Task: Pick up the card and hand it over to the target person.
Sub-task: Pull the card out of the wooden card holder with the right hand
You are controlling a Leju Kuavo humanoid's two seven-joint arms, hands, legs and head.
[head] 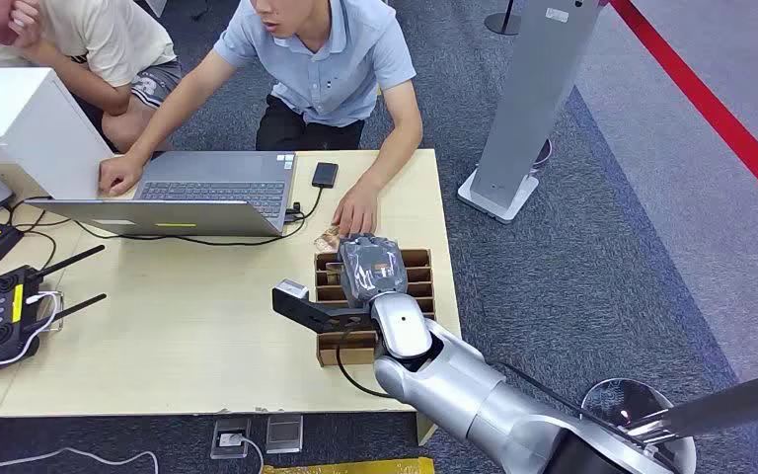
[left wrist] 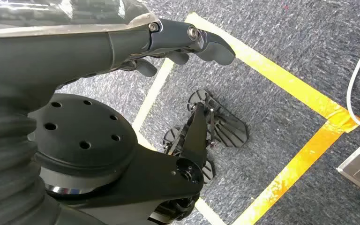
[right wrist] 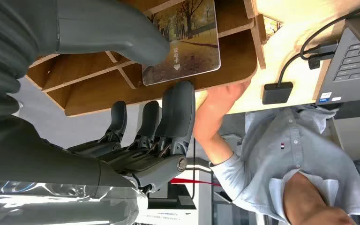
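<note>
Far left on the table (head: 188, 355) I see a black controller with antennas (head: 5, 311), then an open grey laptop (head: 192, 193) that a person in a light blue shirt (head: 321, 59) has a hand on; a second person in a cream shirt (head: 99, 39) sits beside them at the table's far edge. A small black box cabled to the laptop lies just right of it.

Next comes the wooden slotted rack (head: 419, 286) near the table's right edge, with the blue-shirted person's other hand (head: 355, 209) resting on the table just beyond it. My right hand (head: 370, 269) is over the rack. From the right wrist camera, the card (right wrist: 187, 40) stands in one of the rack's compartments: a glossy rectangle printed with a picture of autumn trees along a path, a small line of white characters and a white arrow near one edge. My thumb (right wrist: 117, 35) lies across the card's face, while the dark fingers (right wrist: 178, 110) are down the outside of the rack wall, loosely parted. I cannot tell whether the card is actually gripped.

My left hand (left wrist: 178, 47) hangs over grey carpet with yellow tape lines (left wrist: 286, 86), fingers curled slightly and holding nothing.
</note>
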